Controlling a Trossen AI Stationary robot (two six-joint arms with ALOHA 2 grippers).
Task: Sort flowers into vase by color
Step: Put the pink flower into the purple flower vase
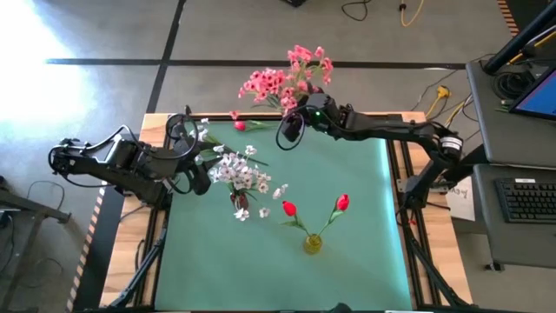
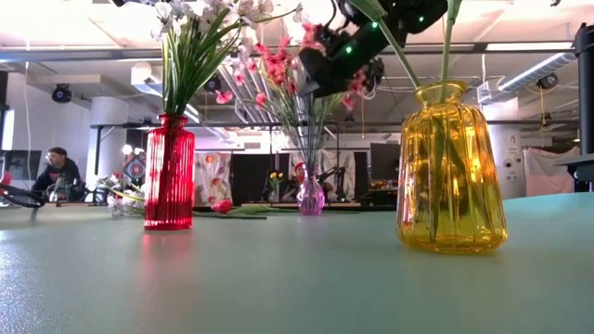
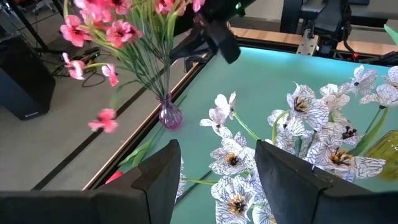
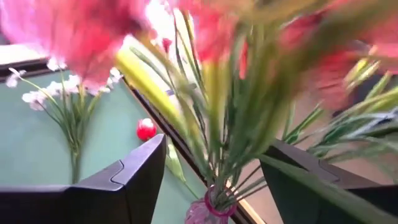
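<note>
High view: right gripper [image 1: 293, 127], jaws apart, holding nothing, beside the pink flowers [image 1: 287, 76] in the far-edge vase. Left gripper [image 1: 193, 155], open, near the white flowers [image 1: 246, 174]. A red bud [image 1: 239, 125] lies loose; likely next pick.

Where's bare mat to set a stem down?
Free: the mat right of the yellow vase, and the near edge in front of it. Crowded: far-left corner, with the white flowers, loose red bud, pink flowers, the left claw and the right claw.
</note>
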